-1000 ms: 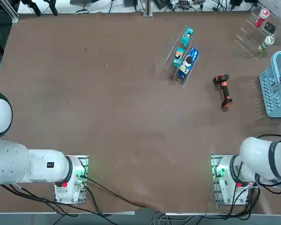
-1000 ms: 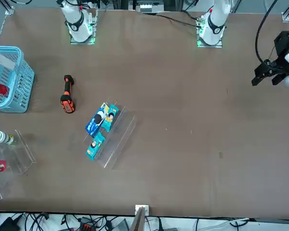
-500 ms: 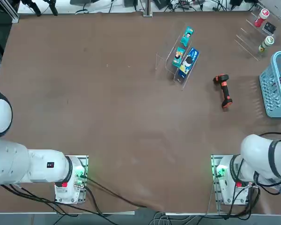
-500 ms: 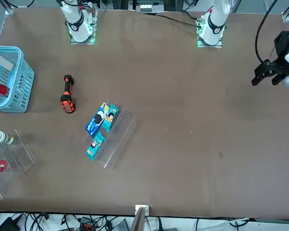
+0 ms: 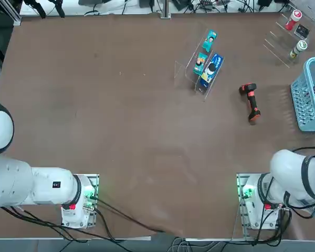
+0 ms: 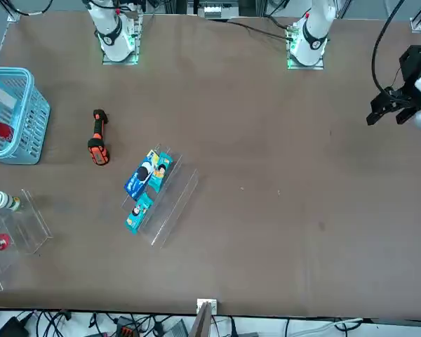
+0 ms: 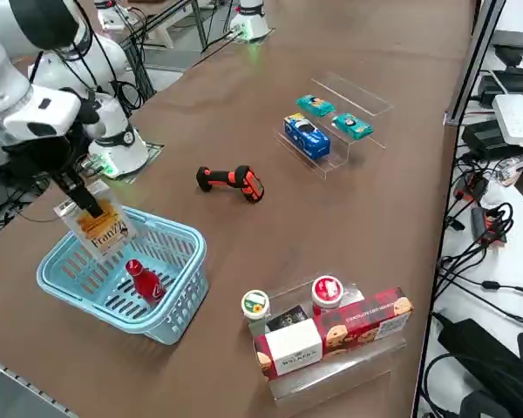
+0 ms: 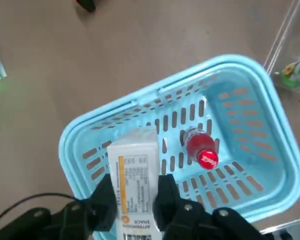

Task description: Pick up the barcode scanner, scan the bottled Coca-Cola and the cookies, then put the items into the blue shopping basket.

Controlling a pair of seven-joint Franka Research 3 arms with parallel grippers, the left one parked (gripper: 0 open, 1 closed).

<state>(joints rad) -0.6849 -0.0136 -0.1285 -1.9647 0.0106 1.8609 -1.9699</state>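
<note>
This is a robotics lab, or a test bench in one. Two white robot arms, the right one [image 7: 22, 96] and the left one [image 5: 37, 184], are mounted on metal plates at one edge of a broad brown worktop [image 5: 131, 115]. Metal framing [image 7: 475, 65] runs along another side, and past it lie tangled black cables [image 7: 471, 261], dark boxes and a white device [image 7: 516, 119]. The grocery packets [image 7: 307, 135] and light blue basket [image 7: 170, 252] look like shop goods set among lab equipment.

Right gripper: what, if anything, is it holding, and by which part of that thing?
The right gripper holds the cookies, gripping the white box across its narrow width, at its upper end.
</note>
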